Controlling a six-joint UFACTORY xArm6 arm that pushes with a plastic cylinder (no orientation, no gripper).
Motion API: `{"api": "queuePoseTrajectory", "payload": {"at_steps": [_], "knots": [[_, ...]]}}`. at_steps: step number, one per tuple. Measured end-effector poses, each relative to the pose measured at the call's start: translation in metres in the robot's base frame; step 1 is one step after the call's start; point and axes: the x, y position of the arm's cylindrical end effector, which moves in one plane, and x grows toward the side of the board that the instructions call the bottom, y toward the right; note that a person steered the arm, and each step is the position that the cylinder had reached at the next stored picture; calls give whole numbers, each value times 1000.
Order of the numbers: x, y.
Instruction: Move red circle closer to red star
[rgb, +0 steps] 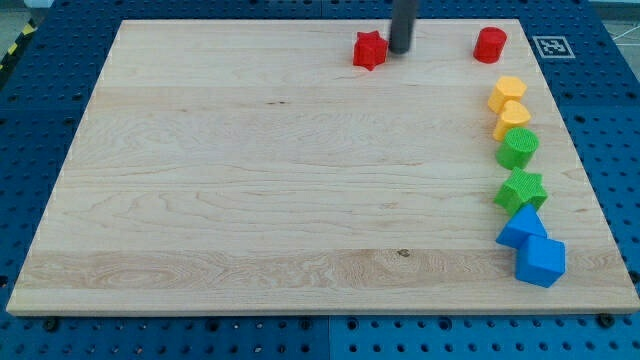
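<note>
The red star (369, 50) lies near the top edge of the wooden board, a little right of centre. The red circle (490, 44) stands near the board's top right corner, well to the right of the star. My tip (400, 49) is on the board just right of the red star, close to it or touching it, and between the star and the circle. The rod rises out of the view's top.
The wooden board (250, 180) lies on a blue pegboard table. Along the board's right side runs a column of blocks: two yellow (508, 94) (512, 118), two green (518, 147) (521, 190), two blue (521, 229) (541, 261). A marker tag (551, 46) sits beyond the top right corner.
</note>
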Motion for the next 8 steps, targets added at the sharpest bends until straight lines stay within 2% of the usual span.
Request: {"api": "queuePoseTrajectory", "payload": {"at_steps": [2,3,4,5,6,7,8], "knots": [[25,92],[25,92],[44,142],[44,170],[39,171],[5,159],[5,148]]}}
